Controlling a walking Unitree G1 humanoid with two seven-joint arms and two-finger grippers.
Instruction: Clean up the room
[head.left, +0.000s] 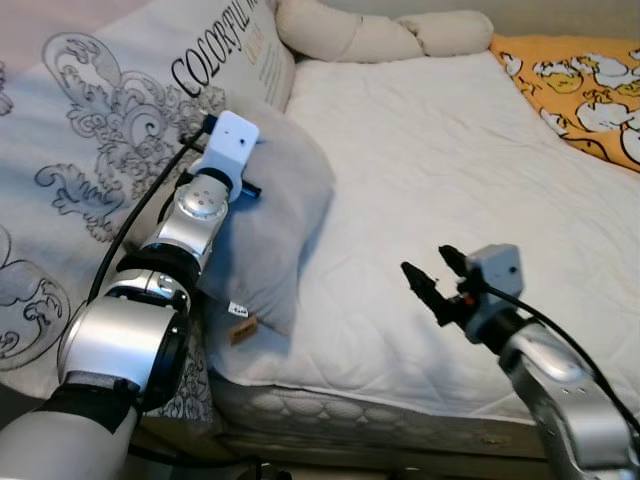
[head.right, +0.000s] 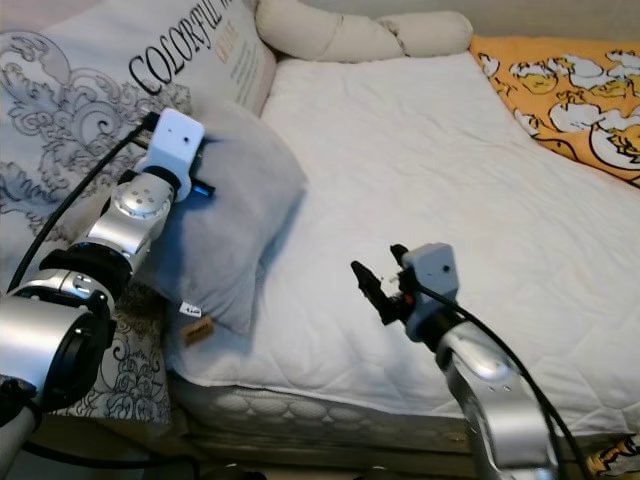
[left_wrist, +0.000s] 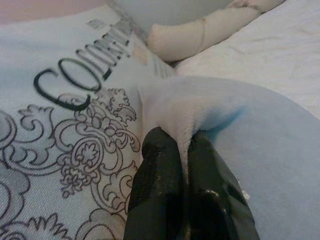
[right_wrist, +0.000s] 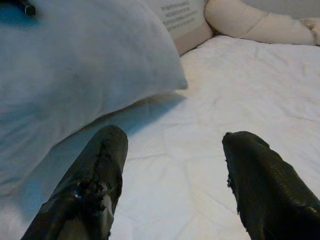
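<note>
The left gripper's (left_wrist: 185, 145) fingertips are buried in a fold of the grey pillow (head.left: 275, 215). The printed cushion (head.left: 110, 130) runs off the picture's edge, its lettering cut short. The pillow's small tag (head.left: 240, 328) is seemingly unreadable.

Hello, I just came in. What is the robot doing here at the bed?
The robot is tidying the bed. Its left gripper is shut on a fold of the grey pillow, which lies at the bed's left side against the large printed cushion. The right gripper is open and hovers above the white mattress cover, holding nothing. A long cream bolster lies at the head of the bed, and an orange patterned blanket is at the far right.
</note>
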